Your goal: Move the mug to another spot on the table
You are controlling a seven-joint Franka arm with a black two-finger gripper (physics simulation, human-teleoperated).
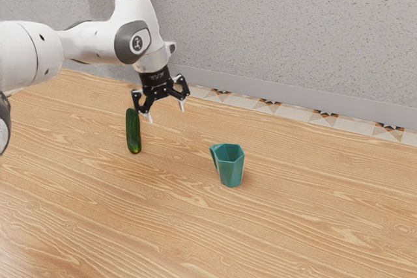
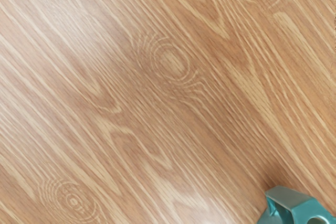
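Nothing of the task is done yet. The teal faceted mug (image 1: 229, 164) stands untouched on the wooden table (image 1: 293, 226), toward the exterior view's right. The black two-finger gripper (image 1: 166, 110) hangs wide and empty above the table, beside the green cucumber (image 1: 133, 131). Reaching, grasping and moving are all left.

The white arm (image 1: 78, 40) is observed entering from the exterior view's left and is extended roughly level toward the right. Its last joint is bent so that the hand is directed downward. The black gripper (image 1: 166, 110) is held aloft in the far left part of the scene, and its white-tipped fingers (image 1: 147, 115) are spread wide apart, the left tip being set lower than the right.
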